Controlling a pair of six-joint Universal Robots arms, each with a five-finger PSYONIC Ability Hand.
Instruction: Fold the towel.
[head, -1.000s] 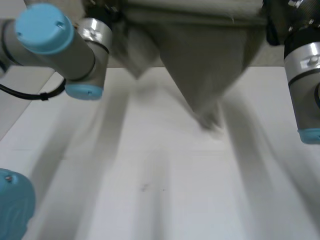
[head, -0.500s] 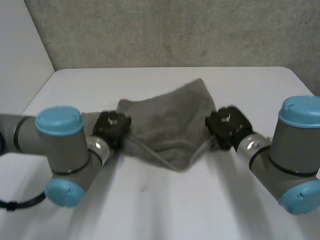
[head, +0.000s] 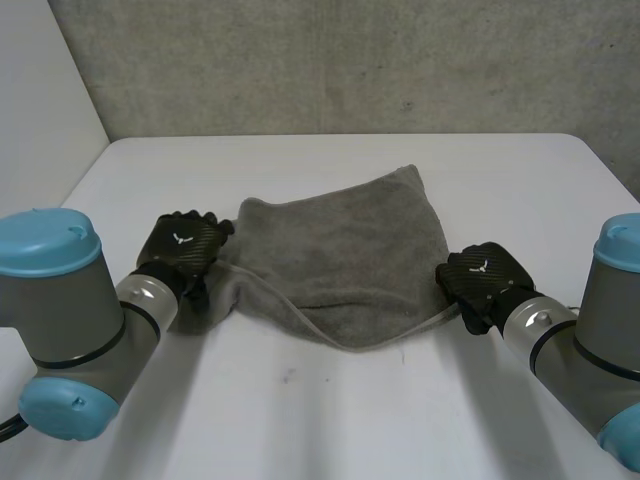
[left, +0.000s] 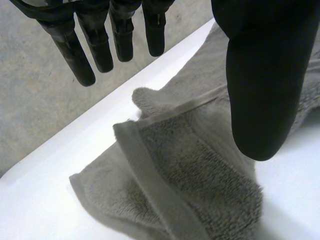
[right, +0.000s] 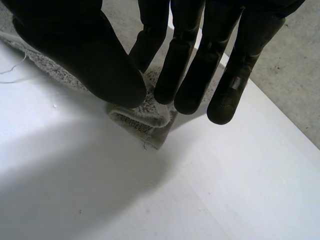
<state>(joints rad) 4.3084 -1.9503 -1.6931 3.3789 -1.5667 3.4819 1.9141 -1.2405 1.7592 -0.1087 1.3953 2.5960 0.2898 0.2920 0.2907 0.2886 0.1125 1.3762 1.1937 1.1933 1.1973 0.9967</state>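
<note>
White table against a grey concrete wall. From the head camera: bears the grey towel (head: 340, 255) rumpled at mid-table, with the left hand (head: 180, 250) at its left edge and the right hand (head: 482, 280) at its near right corner. Along the left wrist: hangs loose, fingers (left: 80, 55) straight, thumb apart, above a hemmed fold, grasping nothing. Along the right wrist: pinches the towel's corner between thumb and fingers (right: 187, 75), low over the table.

The left hand (left: 260, 75) hangs with fingers (left: 100, 45) straight above a rumpled towel (left: 200, 175) corner on the white table (left: 30, 210).
</note>
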